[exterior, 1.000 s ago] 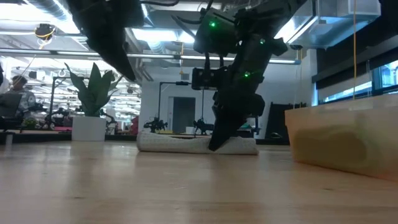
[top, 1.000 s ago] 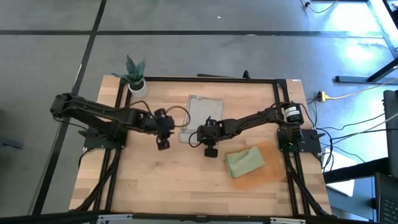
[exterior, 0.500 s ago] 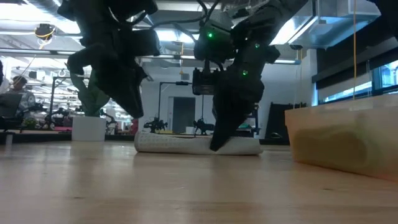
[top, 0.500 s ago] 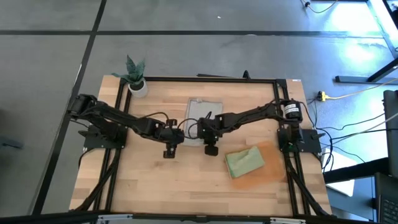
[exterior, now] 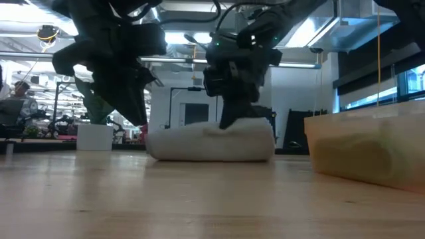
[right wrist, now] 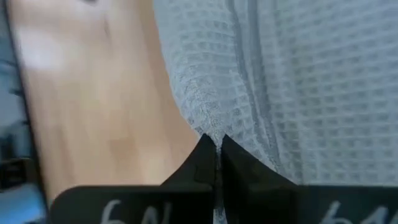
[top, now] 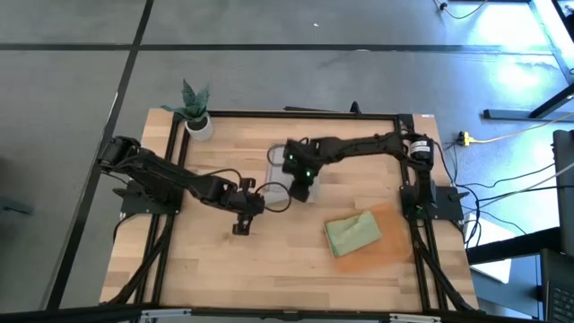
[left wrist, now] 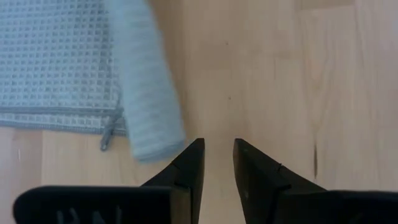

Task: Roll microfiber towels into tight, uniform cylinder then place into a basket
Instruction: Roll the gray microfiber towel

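The pale grey towel [top: 276,164] lies at the table's middle, partly rolled; in the low view it is a thick roll [exterior: 209,143] resting on the wood. My right gripper [top: 302,190] stands on top of the roll, shut on the cloth [right wrist: 205,93]. My left gripper [top: 239,226] hovers near and left of the roll, open by a narrow gap and empty; its wrist view shows the roll's end [left wrist: 149,118] just beside its fingers. The sage green towel [top: 352,233] lies bundled in the orange-brown basket [top: 392,244]. My right gripper is shut on the grey towel at a ridge of cloth [right wrist: 211,127] on the top of the roll, toward its right end [exterior: 242,123]. The fingers come from above, pointing down. One layer or several, I cannot tell. The roll rests on the table under them.
A small potted plant [top: 193,108] stands at the far left corner. The basket's wall [exterior: 362,149] rises at the right in the low view. Bare wood lies along the near side of the table [top: 269,269].
My right gripper has gone toward the far edge over the grey towel, whose near part has rolled over into a much thicker roll. My left gripper has come right from the left side, then drawn toward the near edge, off the towel.
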